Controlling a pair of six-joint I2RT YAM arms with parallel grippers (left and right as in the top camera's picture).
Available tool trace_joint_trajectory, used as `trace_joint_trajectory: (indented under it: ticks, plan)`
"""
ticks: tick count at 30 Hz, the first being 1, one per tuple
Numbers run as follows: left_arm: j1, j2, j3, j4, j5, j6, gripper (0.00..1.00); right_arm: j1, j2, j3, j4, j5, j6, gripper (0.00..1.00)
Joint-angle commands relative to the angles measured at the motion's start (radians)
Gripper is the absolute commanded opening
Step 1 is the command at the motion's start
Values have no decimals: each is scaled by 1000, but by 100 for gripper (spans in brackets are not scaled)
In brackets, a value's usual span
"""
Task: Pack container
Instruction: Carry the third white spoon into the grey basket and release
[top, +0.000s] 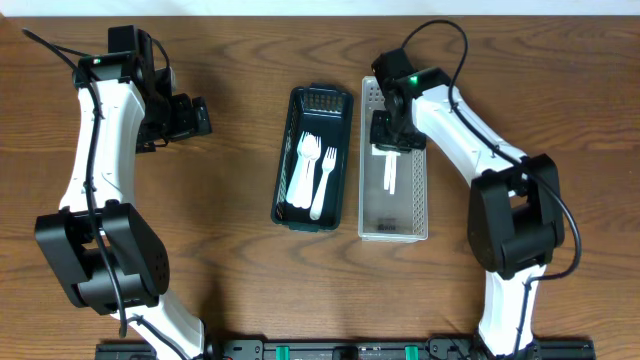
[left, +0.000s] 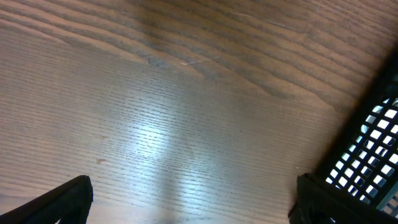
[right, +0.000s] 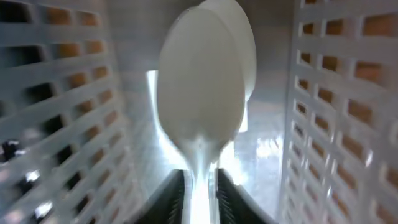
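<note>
A dark green basket (top: 284, 160) at the table's middle holds white plastic forks (top: 318, 175). A white perforated basket (top: 419, 190) stands right of it with white cutlery (top: 389, 175) inside. My right gripper (top: 387, 135) is down in the white basket's far end, opening around a white plastic spoon (right: 202, 93), bowl pointing away, between the lattice walls (right: 336, 112). A second spoon bowl shows behind it. My left gripper (top: 190, 117) is open and empty over bare wood (left: 155, 130), left of the dark basket, whose corner (left: 367, 149) shows in the left wrist view.
The wooden table (top: 220, 250) surrounds both baskets. The two baskets stand side by side, nearly touching. The arm bases sit at the near edge.
</note>
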Motion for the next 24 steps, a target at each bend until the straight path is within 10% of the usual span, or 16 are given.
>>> trace_joint_trajectory:
  ticks: [1,16,21,24]
  plan:
    - [0,6,-4,-5,-5,10,98,-8,6,-1,0,14,-21,33]
    - [0,6,-4,-5,-5,10,98,-65,-230,203,-56,135,34,41]
    - [-1,6,-4,-5,-5,10,98,-252,-389,213,-168,138,168,57]
    - [-1,6,-4,-5,-5,10,98,-406,-434,212,-299,141,331,49]
